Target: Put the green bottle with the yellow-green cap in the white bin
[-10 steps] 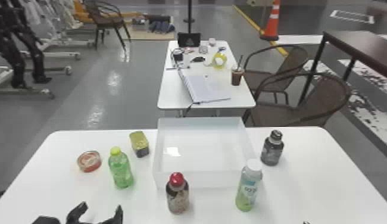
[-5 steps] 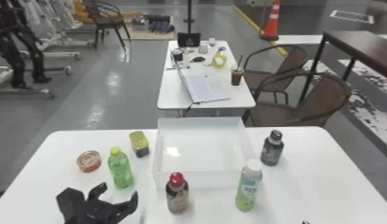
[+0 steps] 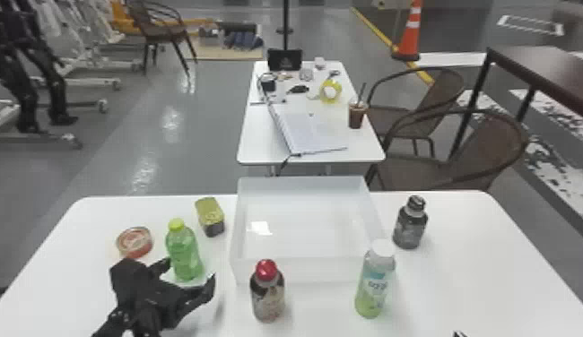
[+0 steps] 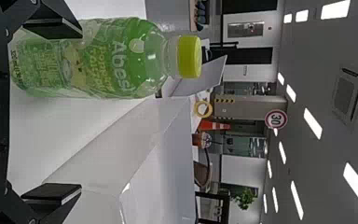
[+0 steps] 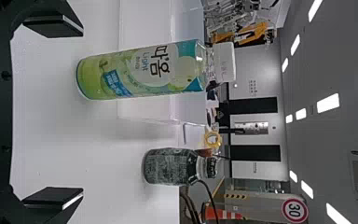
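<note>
Green bottle with the yellow-green cap (image 3: pixel 183 256): upright on the bench (image 3: pixel 474 278), just ahead of the left gripper (image 3: pixel 189 272), nearer its left finger than its right; touch between them, cannot tell.
Left gripper: fingers spread wide, nothing held.
Right gripper (image 5: pixel 82 112): spread and empty, well to the right of the left one, on the near side of the white-capped bottle (image 3: pixel 376 280).
Build: clear green plastic, printed wrap round the body, smooth shoulder tapering to a narrow neck.
Weight: cannot tell how full it is; if full, moderately heavy, most of it low in the body.
Stiffness: likely springy walls, firmer if sealed and full; a hard squeeze could dent them.
Surface: probably slick, more so if damp.
Fragility: low; toppling is the likelier trouble than breaking.
Hold: mid-body, flat fingers on opposite sides. Cap (image 4: pixel 189 57) and neck make a poor grip, small and top-heavy to swing from.
Approach: shift a little left to centre the bottle before closing, lest one finger push it over.
Carry: bin (image 3: pixel 304 271) lies to the left gripper's right; lift base above the near wall, passing clear of the red-capped bottle (image 3: pixel 267 291).
</note>
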Controlling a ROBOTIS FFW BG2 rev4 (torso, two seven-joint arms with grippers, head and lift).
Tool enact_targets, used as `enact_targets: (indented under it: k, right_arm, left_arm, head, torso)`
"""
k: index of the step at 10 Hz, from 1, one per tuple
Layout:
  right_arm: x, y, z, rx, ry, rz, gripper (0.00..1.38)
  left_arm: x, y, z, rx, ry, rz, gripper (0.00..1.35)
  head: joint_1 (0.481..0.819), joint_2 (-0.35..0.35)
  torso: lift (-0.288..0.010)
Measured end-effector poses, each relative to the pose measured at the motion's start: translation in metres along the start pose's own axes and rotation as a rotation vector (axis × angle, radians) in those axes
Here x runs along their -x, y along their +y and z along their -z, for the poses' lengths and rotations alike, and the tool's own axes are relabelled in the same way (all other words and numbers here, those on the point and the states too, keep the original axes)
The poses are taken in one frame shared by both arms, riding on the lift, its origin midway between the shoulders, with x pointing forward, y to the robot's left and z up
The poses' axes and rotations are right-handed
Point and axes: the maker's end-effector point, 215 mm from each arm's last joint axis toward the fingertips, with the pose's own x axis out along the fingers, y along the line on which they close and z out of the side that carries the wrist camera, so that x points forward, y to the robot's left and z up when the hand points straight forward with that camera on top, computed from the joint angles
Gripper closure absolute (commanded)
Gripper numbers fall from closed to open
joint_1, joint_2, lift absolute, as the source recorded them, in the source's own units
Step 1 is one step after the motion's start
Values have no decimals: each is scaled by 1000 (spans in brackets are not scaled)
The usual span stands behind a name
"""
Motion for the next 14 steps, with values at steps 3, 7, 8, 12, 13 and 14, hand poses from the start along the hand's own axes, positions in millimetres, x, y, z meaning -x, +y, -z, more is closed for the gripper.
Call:
enact_targets:
  k: [3,7,8,12,13,14]
  right_arm:
    - [-1,0,1,-6,1,0,94]
    - [-1,1,2,-11,3,-2,94]
    - [-1,1,2,-11,3,-3,94]
    - [-1,1,3,-16,4,-3,94]
    - [-1,1,4,-16,6,-4,94]
    - [-1,0,5,-16,7,-4,94]
  left_arm:
    - [-21,13,-6,-32,2,-18,136]
    - [-36,30,-3,-53,19,-65,213]
    - [-36,36,-4,-69,22,-81,552]
    - [-34,44,-1,-99,36,-96,829]
    - [-34,42,-6,-108,25,-94,829]
    - [-33,41,-16,-125,6,-94,829]
  head:
    - [549,0]
    - [549,0]
    - [549,0]
    - [549,0]
    - [549,0]
    - [549,0]
  torso:
    - [-100]
    - [-100]
    - [-100]
    - [-100]
    - [-100]
    - [-100]
